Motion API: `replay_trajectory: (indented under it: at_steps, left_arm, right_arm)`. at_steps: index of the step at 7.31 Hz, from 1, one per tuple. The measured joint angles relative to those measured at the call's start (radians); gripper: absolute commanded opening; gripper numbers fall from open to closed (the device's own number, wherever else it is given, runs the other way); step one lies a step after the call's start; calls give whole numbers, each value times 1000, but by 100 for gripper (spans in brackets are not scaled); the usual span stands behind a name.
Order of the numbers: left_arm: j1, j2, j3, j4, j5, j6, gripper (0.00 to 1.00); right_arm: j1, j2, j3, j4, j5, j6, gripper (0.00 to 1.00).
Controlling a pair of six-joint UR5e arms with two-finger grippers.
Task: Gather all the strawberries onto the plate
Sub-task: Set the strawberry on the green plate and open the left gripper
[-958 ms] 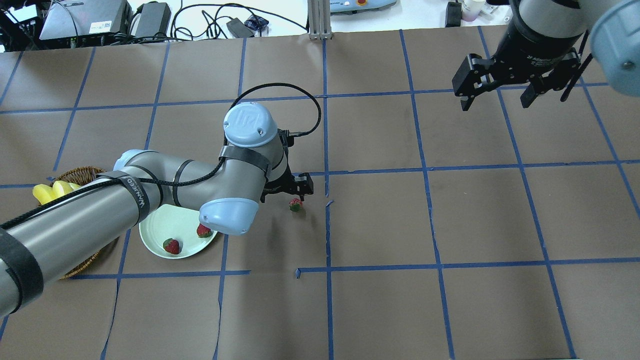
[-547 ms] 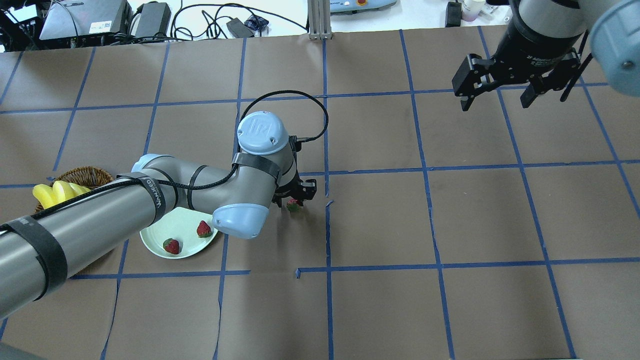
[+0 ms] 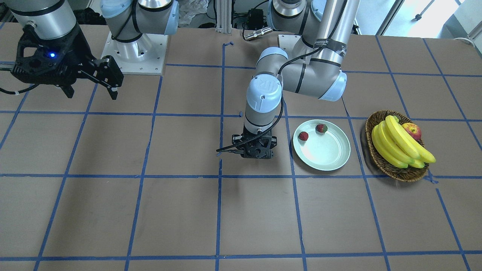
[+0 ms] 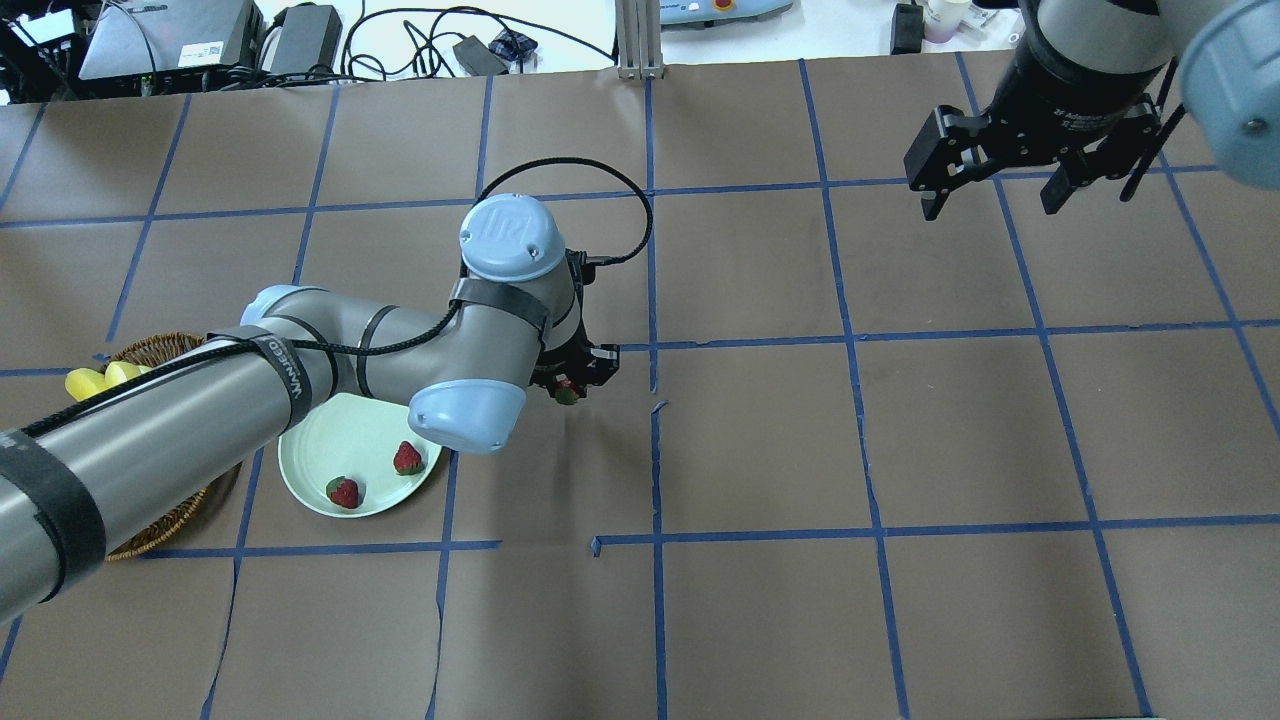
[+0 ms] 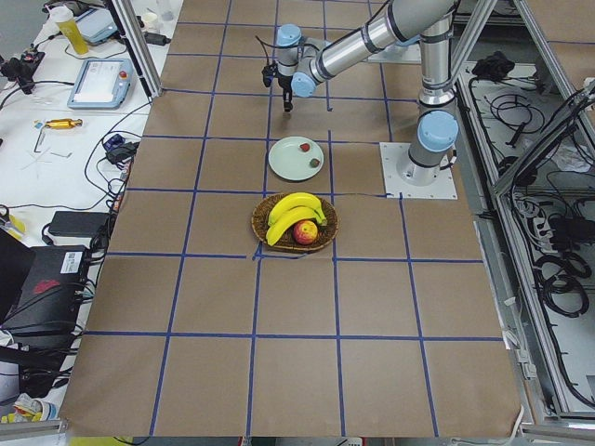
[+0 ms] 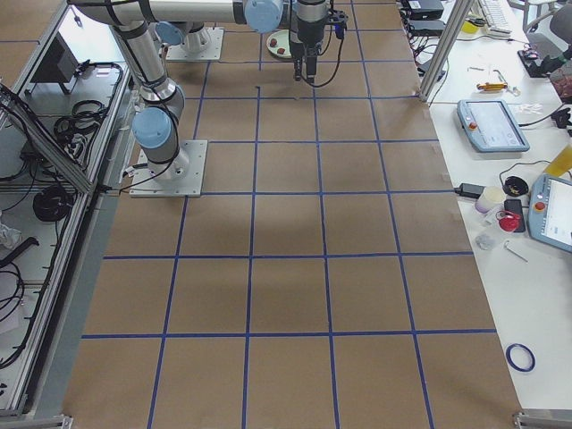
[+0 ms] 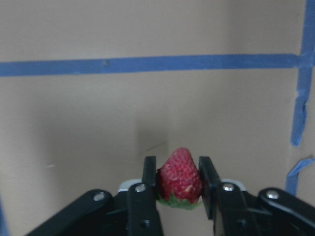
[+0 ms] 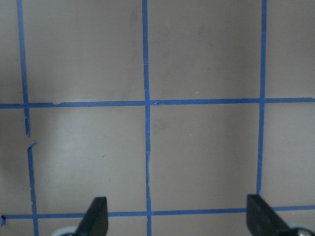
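My left gripper [image 4: 571,384] is shut on a red strawberry [image 4: 567,394] just right of the plate. The left wrist view shows the strawberry [image 7: 180,177] pinched between both fingers [image 7: 149,183], tip pointing away, over bare brown paper. The pale mint plate [image 4: 345,432] holds two more strawberries [image 4: 343,492] [image 4: 407,458], which also show in the front view [image 3: 303,136] [image 3: 321,128]. In the front view the left gripper [image 3: 258,151] hides the held strawberry. My right gripper [image 4: 993,200] is open and empty, high over the far right of the table.
A brown wicker basket [image 3: 396,174] with bananas [image 3: 395,143] and a red-yellow apple [image 3: 412,130] stands beside the plate [image 3: 324,155], on its far side from the left gripper. Blue tape lines grid the brown table cover. Cables and devices lie beyond the table's far edge.
My left gripper came down over the strawberry on the table and shut on it. The right arm has not moved.
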Motion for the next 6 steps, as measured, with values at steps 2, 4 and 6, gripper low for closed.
replay_trajectory:
  at_steps: [2, 4, 6]
  left_arm:
    - [131, 43, 10, -132, 37, 186, 17]
    - [262, 86, -51, -172, 97, 405, 99]
    - [343, 120, -92, -178, 115, 545, 100]
  right_arm:
    - [0, 0, 0, 0, 0, 0, 100]
    - [0, 0, -1, 0, 0, 0, 100]
    - [0, 0, -2, 0, 0, 0, 100]
